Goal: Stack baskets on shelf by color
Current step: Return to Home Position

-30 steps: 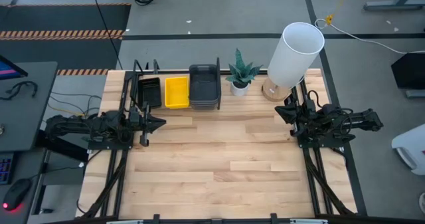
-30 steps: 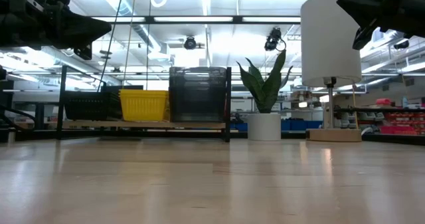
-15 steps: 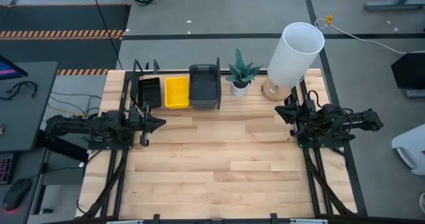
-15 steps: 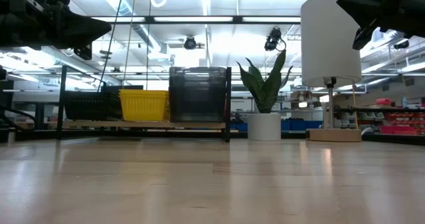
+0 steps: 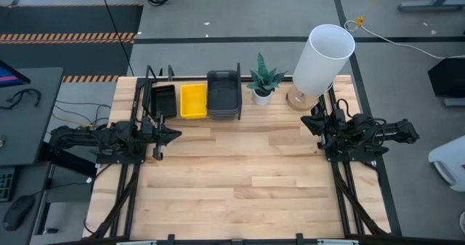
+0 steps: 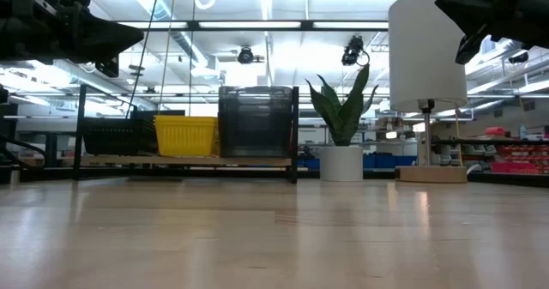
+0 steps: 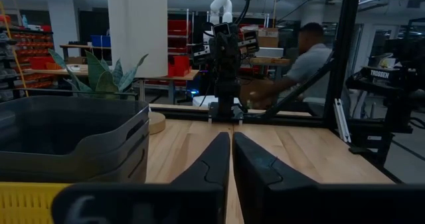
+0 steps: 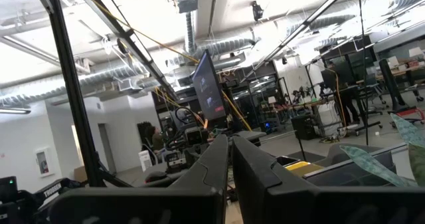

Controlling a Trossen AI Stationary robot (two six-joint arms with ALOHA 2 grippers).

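— Plastic, those baskets? How would they take a grip?

— Thin moulded plastic, I judge: light, stiff along the rim, springy in the walls, and smooth enough to slide between my pads. I would pinch a short-side rim, one finger inside and one outside. On a nested pile I would take the lowest rim, or the upper ones might lift off alone.

— Where are they?

— All on the shelf [image 6: 184,161] at the far edge of the table [image 5: 247,176], side by side. The black slatted baskets [image 5: 164,99] sit at my left end, the yellow baskets [image 5: 193,100] in the middle, and the dark grey baskets [image 5: 224,94], the tallest pile, against the right upright.

— And your hands?

— Neither holds anything. My left gripper [image 5: 174,134] hangs raised over the table's left side, in front of the shelf, with its fingers pressed together. My right gripper [image 5: 306,123] hangs at the right side near the lamp [image 5: 323,59], fingers likewise closed on nothing.

— The surface, the room?

— Pale wood planks with a slight sheen, so I expect a basket would slide on them. A white plant pot [image 6: 341,163] stands just right of the shelf, the lamp beyond it. Behind is a workshop with benches, racks and ceiling pipes, and a person [image 7: 311,54] at a bench.
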